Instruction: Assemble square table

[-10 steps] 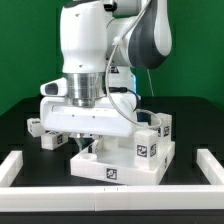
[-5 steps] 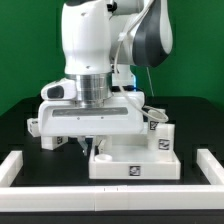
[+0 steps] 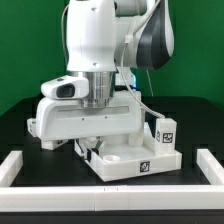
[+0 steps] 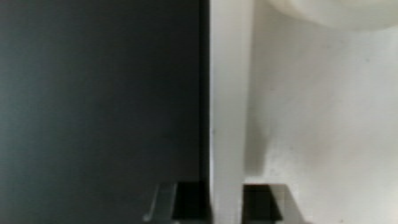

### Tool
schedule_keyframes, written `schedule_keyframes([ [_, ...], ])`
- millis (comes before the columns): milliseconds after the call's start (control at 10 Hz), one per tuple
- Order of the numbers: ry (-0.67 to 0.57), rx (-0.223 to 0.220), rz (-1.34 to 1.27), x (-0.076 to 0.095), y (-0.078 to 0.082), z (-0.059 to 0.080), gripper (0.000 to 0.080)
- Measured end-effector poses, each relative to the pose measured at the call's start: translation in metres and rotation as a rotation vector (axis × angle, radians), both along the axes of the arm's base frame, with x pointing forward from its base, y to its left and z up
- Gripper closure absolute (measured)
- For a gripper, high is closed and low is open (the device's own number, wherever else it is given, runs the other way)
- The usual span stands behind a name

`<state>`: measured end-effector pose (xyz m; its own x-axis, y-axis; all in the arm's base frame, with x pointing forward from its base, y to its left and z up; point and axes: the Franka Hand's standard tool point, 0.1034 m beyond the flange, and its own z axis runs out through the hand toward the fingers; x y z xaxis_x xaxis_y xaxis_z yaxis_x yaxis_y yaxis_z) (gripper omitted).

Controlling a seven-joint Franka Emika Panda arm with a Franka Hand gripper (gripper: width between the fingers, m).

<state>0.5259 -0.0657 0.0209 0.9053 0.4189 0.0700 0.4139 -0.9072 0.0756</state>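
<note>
Tabletop (image 3: 135, 162) has slid and turned toward the exterior view's right, sits just behind the front rail (image 3: 110, 187), gripper (image 4: 226, 203) fingers (image 4: 187, 203) pinching its rim wall; best keep grip firm, drag it flat, stop short of that rail.

Gripper (image 3: 92, 146), exterior view: fingers masked by the wide hand body; only dark stubs show beneath it.
Gripper (image 4: 226, 203), wrist view: fingers (image 4: 189, 202) cut off by the picture edge; the visible parts lie flush on both sides of a rim wall.
Square table slab (image 3: 135, 162): rear portion hidden behind the hand body; in the wrist view blurred, sockets not discernible.
Leg (image 3: 165, 130): base hidden behind the slab; tag pattern too small to read.
White parts (image 3: 35, 126): largely covered; type cannot be told.
Front rail (image 3: 60, 190): ends cut off.
</note>
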Motion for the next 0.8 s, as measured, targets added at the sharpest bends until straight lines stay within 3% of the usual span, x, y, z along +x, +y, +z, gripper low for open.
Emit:
schedule_keyframes([
  [300, 0.005, -0.084, 0.473, 0.026, 0.01, 0.009, 0.0736],
  [700, 0.029, -0.124, 0.653, 0.025, 0.007, 0.008, 0.0736],
  [800, 0.019, -0.144, 0.752, 0.039, 0.036, 0.009, 0.0736],
])
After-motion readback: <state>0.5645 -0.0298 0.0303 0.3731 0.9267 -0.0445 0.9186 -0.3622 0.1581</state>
